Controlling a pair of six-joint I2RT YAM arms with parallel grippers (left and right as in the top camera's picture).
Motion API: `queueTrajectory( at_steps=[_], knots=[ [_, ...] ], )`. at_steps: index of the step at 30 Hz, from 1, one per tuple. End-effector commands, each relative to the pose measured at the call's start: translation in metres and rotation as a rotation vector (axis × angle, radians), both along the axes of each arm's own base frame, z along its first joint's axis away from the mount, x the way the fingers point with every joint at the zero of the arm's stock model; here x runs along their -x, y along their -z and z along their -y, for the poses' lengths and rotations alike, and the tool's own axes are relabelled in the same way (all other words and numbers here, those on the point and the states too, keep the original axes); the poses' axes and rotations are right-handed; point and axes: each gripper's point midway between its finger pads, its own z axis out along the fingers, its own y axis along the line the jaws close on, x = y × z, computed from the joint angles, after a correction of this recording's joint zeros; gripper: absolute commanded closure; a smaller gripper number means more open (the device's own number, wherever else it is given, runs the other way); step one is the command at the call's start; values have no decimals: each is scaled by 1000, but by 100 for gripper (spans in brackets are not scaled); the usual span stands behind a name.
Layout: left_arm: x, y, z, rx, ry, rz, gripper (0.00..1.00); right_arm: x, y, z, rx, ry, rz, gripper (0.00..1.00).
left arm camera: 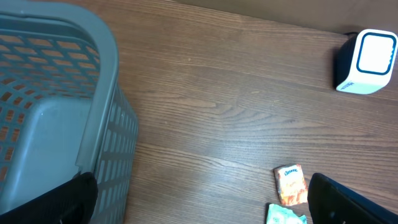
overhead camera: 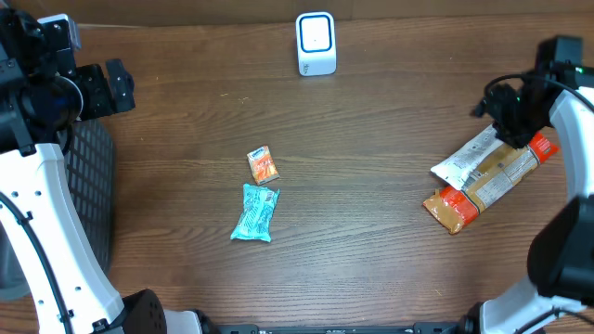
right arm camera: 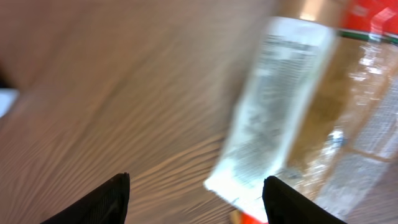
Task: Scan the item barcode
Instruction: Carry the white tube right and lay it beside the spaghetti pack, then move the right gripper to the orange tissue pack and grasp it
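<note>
The white and blue barcode scanner stands at the table's far middle, and shows at the top right of the left wrist view. A white pouch lies on a tan and orange package at the right. My right gripper hovers over the pouch's far end. In the blurred right wrist view this gripper is open, and the pouch lies below with one corner between the fingers, not gripped. My left gripper is open at the far left, holding nothing.
A small orange packet and a teal packet lie mid-table; both show in the left wrist view, orange and teal. A grey mesh basket stands at the left edge, just under the left gripper.
</note>
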Motion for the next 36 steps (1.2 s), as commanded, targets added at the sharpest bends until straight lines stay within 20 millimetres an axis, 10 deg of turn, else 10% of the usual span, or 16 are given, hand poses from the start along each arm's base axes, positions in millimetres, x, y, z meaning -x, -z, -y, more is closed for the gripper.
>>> queueTrajectory(
  at_steps=[1,18,28,36],
  knots=[
    [-1,-1,-1,-7,12,6,0,-5,-30,-45,-17,-123,87,29],
    [-1,-1,-1,-7,12,6,0,5,-9,-313,-47,-798,300,20],
    [-1,-1,-1,-7,12,6,0,11,54,-378,-119,-934,286,23],
    [-1,-1,-1,-7,12,6,0,1,65,-387,-124,-973,336,32]
  ],
)
